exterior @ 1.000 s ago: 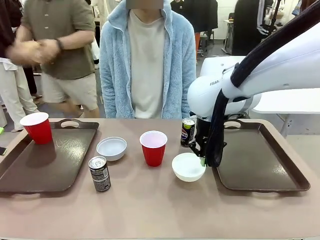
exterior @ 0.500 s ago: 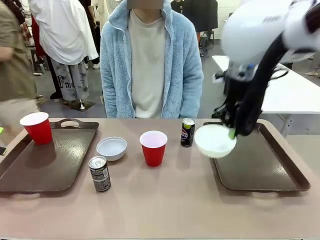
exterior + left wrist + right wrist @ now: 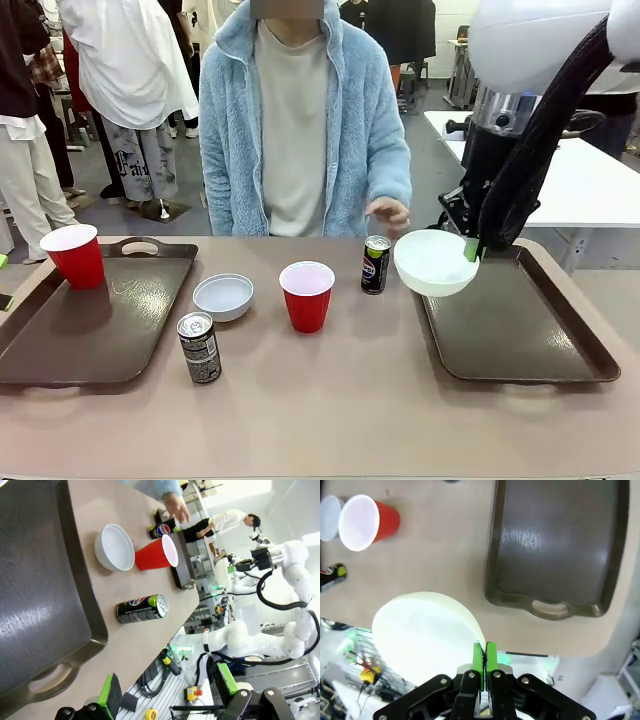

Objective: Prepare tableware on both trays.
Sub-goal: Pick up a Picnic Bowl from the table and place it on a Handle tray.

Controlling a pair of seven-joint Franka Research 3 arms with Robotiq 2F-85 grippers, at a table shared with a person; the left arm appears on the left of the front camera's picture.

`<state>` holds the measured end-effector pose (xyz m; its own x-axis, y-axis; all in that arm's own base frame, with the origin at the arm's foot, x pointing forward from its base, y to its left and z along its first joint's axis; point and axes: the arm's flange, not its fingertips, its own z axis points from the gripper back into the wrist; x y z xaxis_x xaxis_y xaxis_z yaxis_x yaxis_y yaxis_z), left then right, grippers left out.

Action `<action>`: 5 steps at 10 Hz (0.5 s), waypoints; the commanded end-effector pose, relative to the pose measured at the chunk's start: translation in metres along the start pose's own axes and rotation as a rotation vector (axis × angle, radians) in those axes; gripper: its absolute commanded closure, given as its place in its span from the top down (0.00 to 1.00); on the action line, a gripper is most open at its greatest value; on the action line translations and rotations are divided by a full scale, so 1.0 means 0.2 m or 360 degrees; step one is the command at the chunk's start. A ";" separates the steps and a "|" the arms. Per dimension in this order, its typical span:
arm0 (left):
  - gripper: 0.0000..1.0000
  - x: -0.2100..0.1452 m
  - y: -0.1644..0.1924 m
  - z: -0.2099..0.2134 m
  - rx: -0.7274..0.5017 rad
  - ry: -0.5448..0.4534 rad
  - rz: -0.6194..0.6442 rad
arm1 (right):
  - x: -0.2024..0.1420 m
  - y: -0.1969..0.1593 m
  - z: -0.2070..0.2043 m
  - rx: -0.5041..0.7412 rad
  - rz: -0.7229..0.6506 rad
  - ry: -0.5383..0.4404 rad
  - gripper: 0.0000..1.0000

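Observation:
My right gripper is shut on the rim of a white bowl and holds it in the air over the left edge of the right tray. The right wrist view shows the pads pinching the bowl, with the tray below. A red cup stands on the left tray. Between the trays stand a second bowl, a red cup and two cans. My left gripper is open off to the side of the left tray.
A person in a light blue fleece stands at the far side, one hand hovering just behind the far can. The near strip of the table in front of the trays is bare.
The right gripper has lifted the white bowl off the table and carried it up and right to the right tray's left edge. The person's hand has come up near the far can.

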<state>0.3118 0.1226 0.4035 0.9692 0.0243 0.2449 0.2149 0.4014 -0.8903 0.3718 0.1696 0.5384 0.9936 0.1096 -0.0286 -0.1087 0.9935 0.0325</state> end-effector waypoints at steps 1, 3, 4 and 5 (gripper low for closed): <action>1.00 0.00 0.00 0.00 -0.0015 -0.0010 -0.0009 | 0.09 -0.14 -0.01 0.0030 -0.0115 -0.0056 0.03; 1.00 0.00 0.00 0.00 -0.0015 -0.0010 -0.0009 | 0.22 -0.48 -0.02 0.0087 -0.0217 -0.0198 0.03; 1.00 0.00 0.00 0.00 -0.0015 -0.0010 -0.0009 | 0.24 -0.62 -0.03 0.0051 -0.0220 -0.0262 0.03; 1.00 0.00 0.00 0.00 -0.0015 -0.0010 -0.0009 | 0.27 -0.73 -0.05 0.0067 -0.0279 -0.0302 0.03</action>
<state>0.3117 0.1226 0.4035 0.9693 0.0243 0.2447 0.2147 0.4016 -0.8903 0.4366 0.0363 0.5334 0.9904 -0.0764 0.1152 0.0663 0.9938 0.0890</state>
